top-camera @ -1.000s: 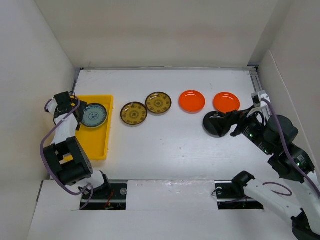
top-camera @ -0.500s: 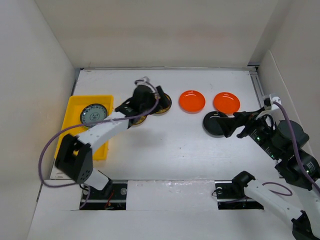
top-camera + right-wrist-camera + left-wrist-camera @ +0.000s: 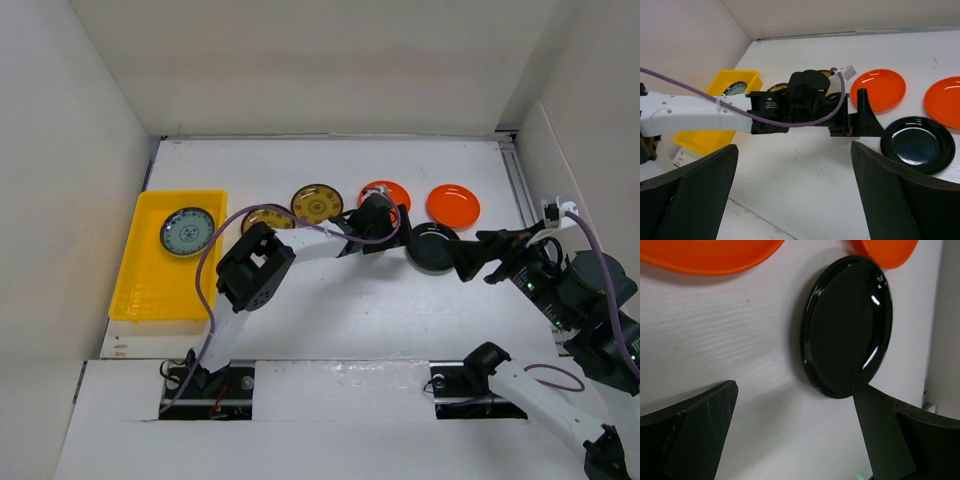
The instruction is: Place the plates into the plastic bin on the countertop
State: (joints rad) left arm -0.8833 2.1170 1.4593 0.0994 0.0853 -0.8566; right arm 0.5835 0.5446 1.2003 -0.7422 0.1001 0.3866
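- Plates, six seen from above: the grey-teal plate (image 3: 188, 230) is already sat in the far end of the yellow bin (image 3: 150, 290). The other five are laid out on the white countertop (image 3: 330, 300), well apart from it.
- One brown-gold plate (image 3: 262, 217) is half hidden under the left arm; a second brown-gold plate (image 3: 317, 203) is just beside it.
- One orange plate (image 3: 380, 190) is partly covered by the left wrist; the other orange plate (image 3: 453, 206) is fully shown.
- The black plate (image 3: 432, 250) is laid flat between both grippers.
- The left gripper (image 3: 795, 386) is stretched across, fingers spread wide, nothing gripped.
- The right gripper (image 3: 795, 146) is held close by, fingers wide apart too, nothing held.
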